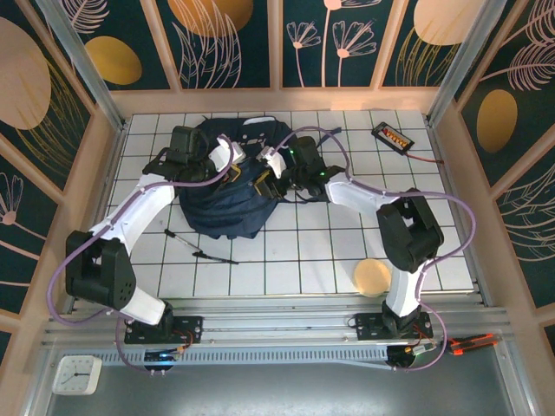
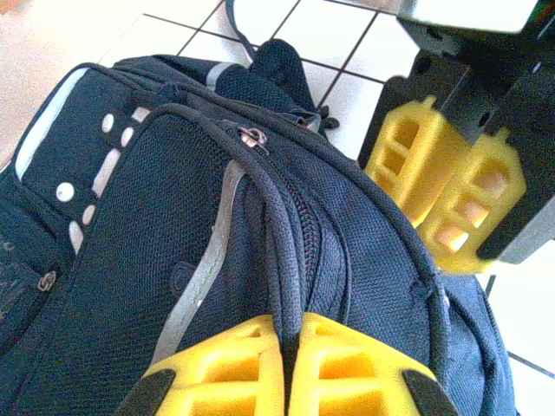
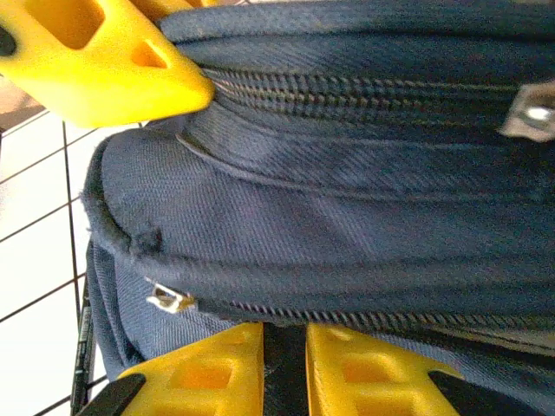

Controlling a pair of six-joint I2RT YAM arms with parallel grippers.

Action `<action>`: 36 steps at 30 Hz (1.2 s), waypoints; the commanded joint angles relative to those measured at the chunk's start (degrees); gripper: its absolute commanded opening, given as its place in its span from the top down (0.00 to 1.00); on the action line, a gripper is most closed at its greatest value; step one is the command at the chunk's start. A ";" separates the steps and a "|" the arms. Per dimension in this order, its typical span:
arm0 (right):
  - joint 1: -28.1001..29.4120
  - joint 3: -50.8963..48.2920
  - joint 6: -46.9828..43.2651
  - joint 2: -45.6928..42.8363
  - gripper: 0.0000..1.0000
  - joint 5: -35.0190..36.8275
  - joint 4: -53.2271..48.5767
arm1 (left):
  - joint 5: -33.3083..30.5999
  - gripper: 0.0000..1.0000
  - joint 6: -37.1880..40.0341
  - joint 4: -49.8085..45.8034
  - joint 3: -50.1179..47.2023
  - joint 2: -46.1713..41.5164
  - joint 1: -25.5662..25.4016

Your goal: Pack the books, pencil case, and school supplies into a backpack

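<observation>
Left jaws clamped on the backpack (image 2: 173, 260) zip ridge. Right jaws nearly shut at the lower zip, can't tell if pinching anything. Could slip off, or just drag fabric instead of unzipping. Pen (image 1: 215, 257) well in front of both jaws.

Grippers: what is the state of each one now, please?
Left gripper: closed, pinching a seam ridge of the backpack.
Right gripper: still closing at the backpack; a grip cannot be told.

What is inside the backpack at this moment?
Nothing inside can be seen. The zips on the backpack that show in the wrist views are closed, and its navy fabric covers whatever it holds.
</observation>
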 commanded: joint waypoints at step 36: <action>2.08 -1.61 -6.92 -3.72 0.51 4.69 0.80 | 2.71 1.00 0.91 2.65 0.31 -2.91 0.30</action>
